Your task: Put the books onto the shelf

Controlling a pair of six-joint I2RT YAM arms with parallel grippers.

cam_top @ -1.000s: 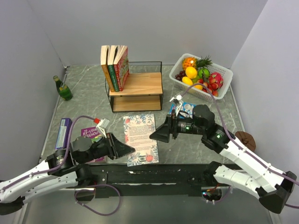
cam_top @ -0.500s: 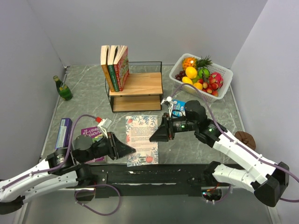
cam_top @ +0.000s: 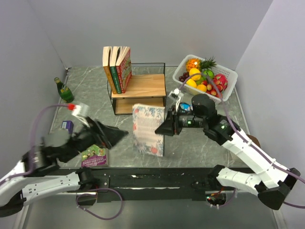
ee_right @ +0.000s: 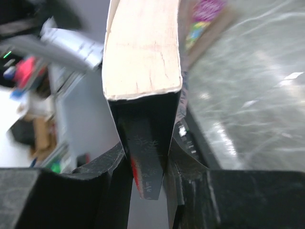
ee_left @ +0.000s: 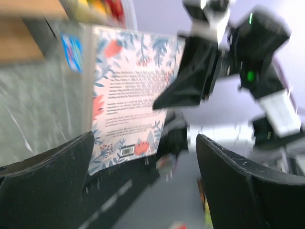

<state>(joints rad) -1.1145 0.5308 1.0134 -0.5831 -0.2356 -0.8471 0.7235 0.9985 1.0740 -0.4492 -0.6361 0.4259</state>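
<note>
Currently the right gripper point(cam_top: 165, 128) clamps the pale floral book point(cam_top: 147, 130) by one edge, upright at six o'clock of the shelf point(cam_top: 145, 87); the left gripper point(cam_top: 119, 137) gapes empty. Edge-pinched, it could pivot or slip.

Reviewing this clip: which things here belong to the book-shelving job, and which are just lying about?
Part of the job: floral book, gripped upright by the right gripper; shelf; three books standing on it; green book lying flat.
Just lying about: green bottle; fruit basket.
</note>
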